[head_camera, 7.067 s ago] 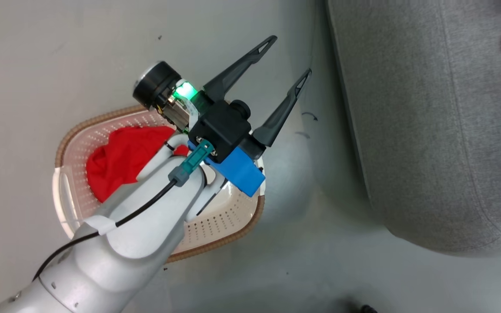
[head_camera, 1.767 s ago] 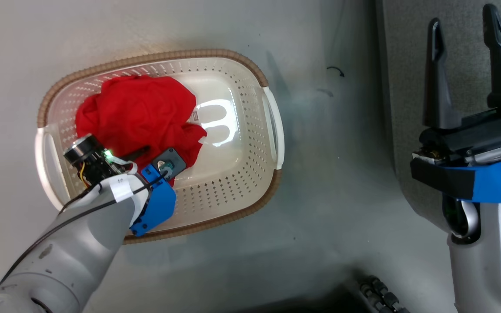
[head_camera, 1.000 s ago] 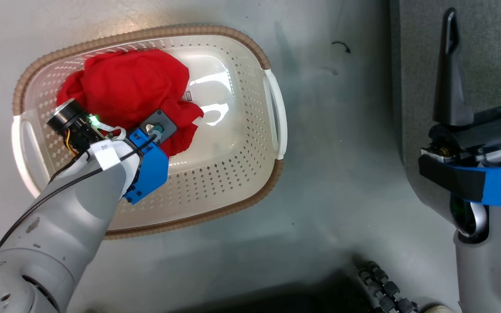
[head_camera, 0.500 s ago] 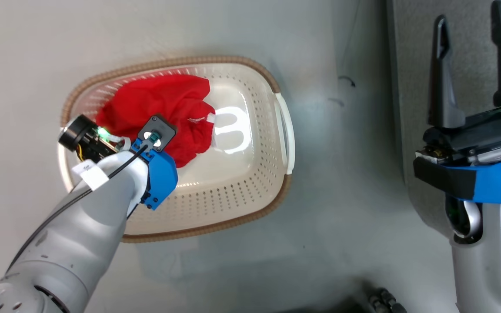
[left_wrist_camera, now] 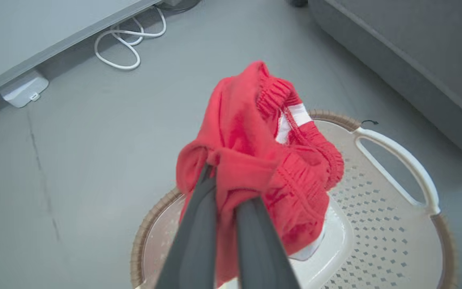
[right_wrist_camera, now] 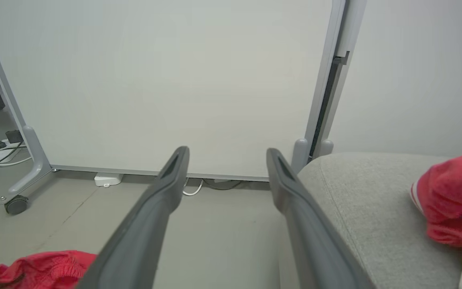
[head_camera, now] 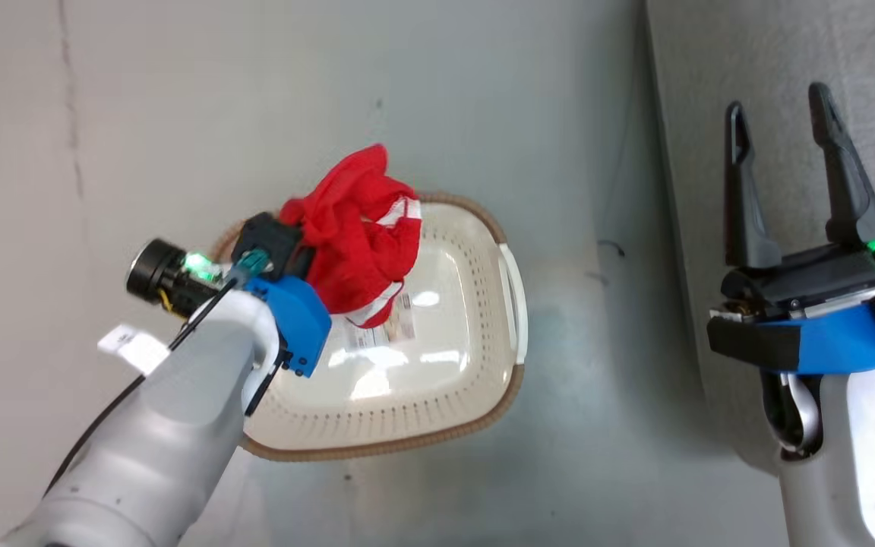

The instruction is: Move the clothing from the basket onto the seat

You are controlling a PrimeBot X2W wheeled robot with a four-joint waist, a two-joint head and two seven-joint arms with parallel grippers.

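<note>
Left arm: pale grey glossy forearm [head_camera: 156, 425] with thin black cable [head_camera: 198, 319] along it, white paper tag [head_camera: 131, 348], blue plastic wrist bracket [head_camera: 297, 323], black cylindrical camera [head_camera: 150, 267] with green light. The right gripper [head_camera: 775, 99] has two long dark tapered fingers [head_camera: 741, 205] with slotted tips, a matching blue bracket [head_camera: 825, 346] and a white forearm [head_camera: 863, 471].

Left gripper [left_wrist_camera: 227, 196]: both dark finger tips buried in the bright red fabric garment with white stripe trim [left_wrist_camera: 255, 160]. Pale forearm [head_camera: 172, 425] covers the left end of the cream-white perforated plastic basket with brown woven-look rim [head_camera: 437, 414]. Floor label [head_camera: 403, 327]: print too small, corner under cloth. Second red garment [right_wrist_camera: 451, 196] cut by the right wrist view's edge; light grey upholstered seat cushion [head_camera: 772, 61] runs off the head view.
</note>
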